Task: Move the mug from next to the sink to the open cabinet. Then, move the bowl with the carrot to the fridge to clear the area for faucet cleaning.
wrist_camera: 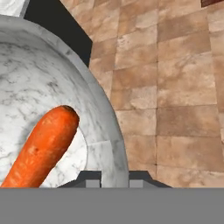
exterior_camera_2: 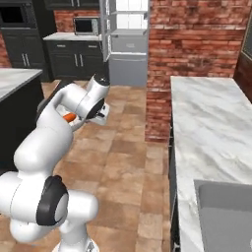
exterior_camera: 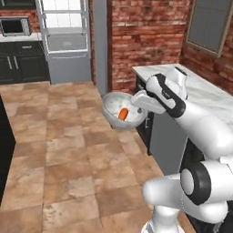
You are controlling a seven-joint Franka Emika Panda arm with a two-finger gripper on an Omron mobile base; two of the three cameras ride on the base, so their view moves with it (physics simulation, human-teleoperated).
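The grey-white marbled bowl (exterior_camera: 113, 105) hangs in the air over the tiled floor, tilted, with the orange carrot (exterior_camera: 123, 113) lying inside it. My gripper (exterior_camera: 136, 101) is shut on the bowl's right rim. In the hand view the bowl's rim (wrist_camera: 105, 131) runs down between my two fingertips (wrist_camera: 92, 181), and the carrot (wrist_camera: 43, 148) lies in the bowl left of them. From the right base view the carrot (exterior_camera_2: 70, 117) peeks out behind my arm. The fridge (exterior_camera: 63, 36) stands open at the far end of the room, pale inside; it also shows as the fridge (exterior_camera_2: 125, 34). A corner of the sink (exterior_camera_2: 221, 211) sits at lower right.
A marble counter (exterior_camera: 205, 93) on dark cabinets runs along my right, its corner close to the bowl. A brick wall (exterior_camera: 145, 36) stands behind it. Dark cabinets with a microwave (exterior_camera: 16, 26) line the back left. Another counter end (exterior_camera_2: 15, 78) is on the left. Open tiled floor (exterior_camera: 68, 136) leads to the fridge.
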